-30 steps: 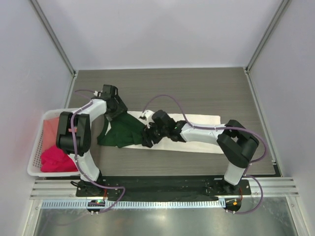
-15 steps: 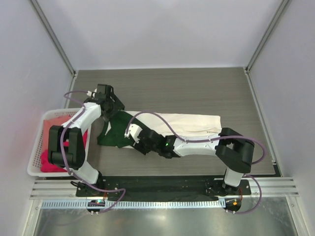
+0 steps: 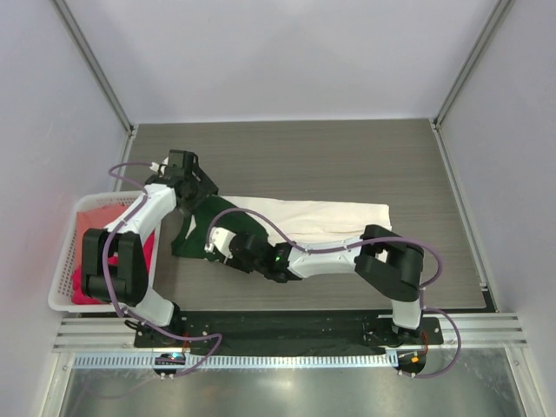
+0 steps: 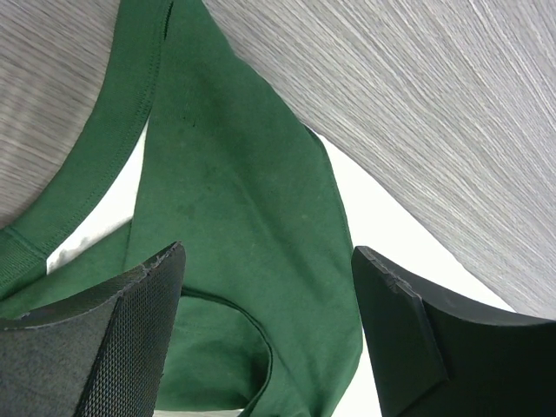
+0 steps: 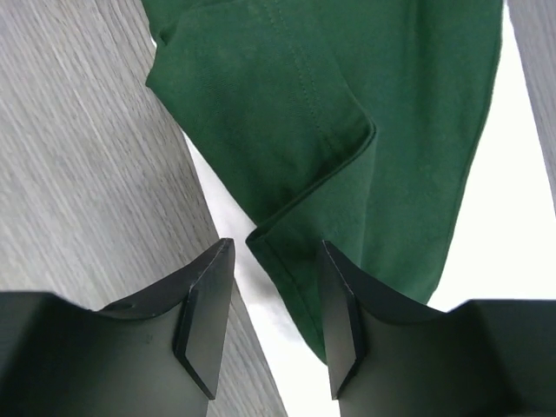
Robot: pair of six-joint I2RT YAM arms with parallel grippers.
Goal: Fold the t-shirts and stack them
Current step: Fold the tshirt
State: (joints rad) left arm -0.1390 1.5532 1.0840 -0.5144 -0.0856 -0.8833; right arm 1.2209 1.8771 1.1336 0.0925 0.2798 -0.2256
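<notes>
A dark green t-shirt (image 3: pixel 201 224) lies crumpled on the left end of a flat cream t-shirt (image 3: pixel 334 217) at the middle of the table. My left gripper (image 3: pixel 195 188) is open over the green shirt's far edge, and green cloth (image 4: pixel 252 217) lies between and below its fingers. My right gripper (image 3: pixel 222 247) is open at the shirt's near edge. A folded green hem corner (image 5: pixel 300 208) lies between its fingertips without being pinched, with cream cloth (image 5: pixel 486 217) under it. Magenta (image 3: pixel 76 284) and salmon-pink (image 3: pixel 87 224) shirts lie in the basket.
A white lattice basket (image 3: pixel 59 278) stands at the table's left edge beside the left arm. Grey wood-grain table (image 3: pixel 347 156) stretches behind the shirts. Metal frame posts stand at both back corners, and white walls enclose the cell.
My right gripper has moved a little left along the green shirt. My left gripper has risen a little, and its elbow has stayed over the basket.
</notes>
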